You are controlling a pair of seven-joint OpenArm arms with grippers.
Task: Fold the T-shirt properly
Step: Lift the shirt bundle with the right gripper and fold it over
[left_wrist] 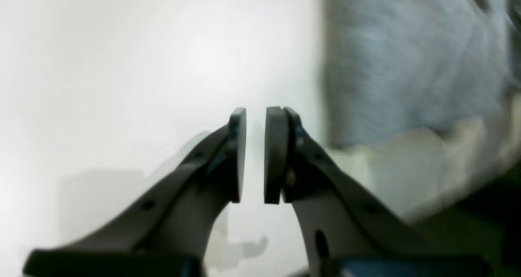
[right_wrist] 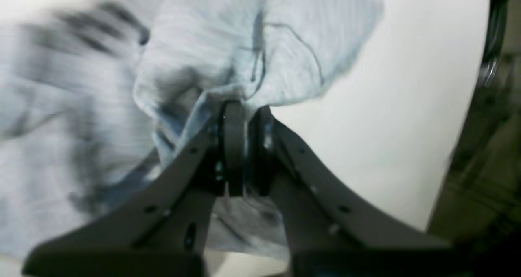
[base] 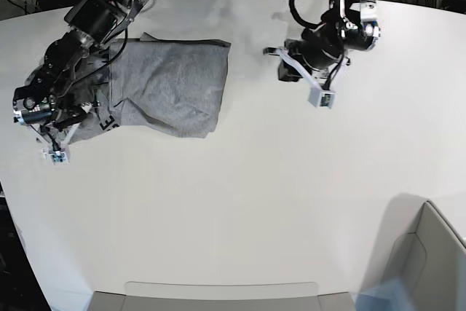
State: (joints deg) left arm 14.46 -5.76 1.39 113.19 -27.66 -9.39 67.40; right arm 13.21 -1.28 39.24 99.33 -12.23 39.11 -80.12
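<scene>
While the white table (base: 255, 202) is filling the base view, the shirt (base: 171, 89) is lying bunched toward ten o'clock, plain grey side up, with black lettering showing at its nine o'clock edge. At that edge the right gripper (right_wrist: 243, 150) is pinching a fold of the shirt, its pads nearly together. Toward one o'clock, well apart from the shirt, the left gripper (left_wrist: 255, 154) is hovering over bare table, slightly parted and holding nothing.
</scene>
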